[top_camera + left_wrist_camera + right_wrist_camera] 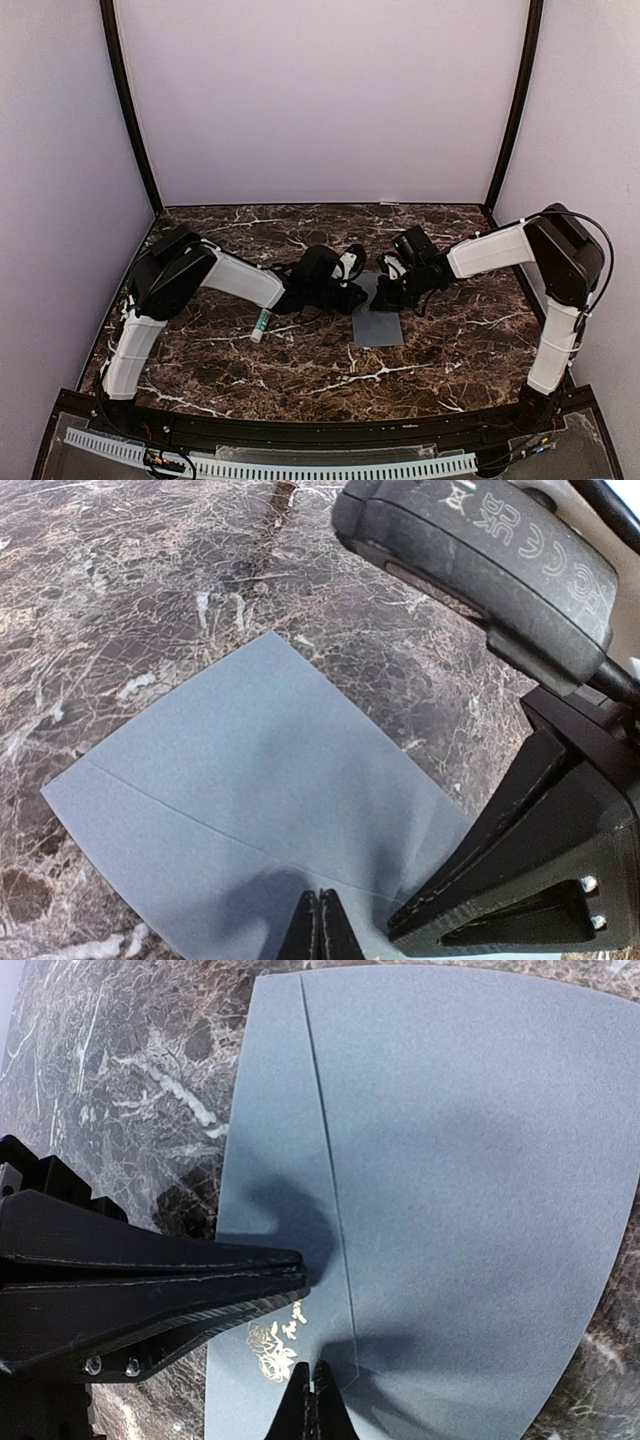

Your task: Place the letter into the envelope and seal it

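The slate-grey envelope (377,318) lies flat on the marble table between the two arms, its flap folded down. It fills the left wrist view (250,780) and the right wrist view (460,1180), where a gold rose print (272,1345) shows near the flap edge. My left gripper (363,297) is shut, its tips (320,908) down on the envelope's left side. My right gripper (382,299) is shut too, its tips (316,1392) on the envelope beside the left one. Neither holds anything. The cream letter is not in view.
A white glue stick with a green end (261,325) lies on the table left of the envelope, under the left arm. The dark marble tabletop (450,350) is boxed in by pale walls at the back and sides.
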Robot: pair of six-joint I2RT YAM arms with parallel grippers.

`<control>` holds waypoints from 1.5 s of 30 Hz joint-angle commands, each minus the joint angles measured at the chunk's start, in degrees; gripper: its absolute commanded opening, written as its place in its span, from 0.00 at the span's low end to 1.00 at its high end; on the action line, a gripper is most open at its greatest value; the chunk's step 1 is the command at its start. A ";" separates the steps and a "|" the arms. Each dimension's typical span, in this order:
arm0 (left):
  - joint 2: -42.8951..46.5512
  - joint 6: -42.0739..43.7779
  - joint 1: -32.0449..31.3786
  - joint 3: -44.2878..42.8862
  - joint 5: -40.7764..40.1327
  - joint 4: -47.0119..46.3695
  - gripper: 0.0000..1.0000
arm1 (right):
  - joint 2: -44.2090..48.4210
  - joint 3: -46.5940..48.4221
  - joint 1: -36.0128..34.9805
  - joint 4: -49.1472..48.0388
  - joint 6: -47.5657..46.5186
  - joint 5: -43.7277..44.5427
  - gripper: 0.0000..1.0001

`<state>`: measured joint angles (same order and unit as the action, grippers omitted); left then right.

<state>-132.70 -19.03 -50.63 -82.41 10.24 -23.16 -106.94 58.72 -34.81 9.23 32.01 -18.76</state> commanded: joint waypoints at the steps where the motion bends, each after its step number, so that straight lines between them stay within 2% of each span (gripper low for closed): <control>1: -0.71 1.26 -0.17 1.56 -1.94 5.56 0.01 | -1.88 -0.16 0.09 6.18 -0.58 1.92 0.00; 11: -0.55 1.57 0.12 2.15 -2.83 6.04 0.00 | 1.08 -0.71 -0.20 9.09 -2.88 1.38 0.00; 21: -0.29 1.38 0.11 2.14 -1.99 5.78 0.00 | 7.00 2.08 -3.86 10.39 -4.24 1.70 0.00; 36: -0.03 1.44 0.18 2.69 -1.63 5.50 0.00 | 0.12 3.54 -4.30 6.30 -4.50 1.50 0.00; 45: 0.16 1.72 0.11 2.77 -1.23 5.50 0.00 | -1.72 2.20 -4.30 7.75 -4.06 4.24 0.00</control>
<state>-132.70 -18.37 -50.74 -81.93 9.45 -23.97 -106.89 61.30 -38.76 16.49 28.10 -17.85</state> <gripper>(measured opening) 0.006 0.003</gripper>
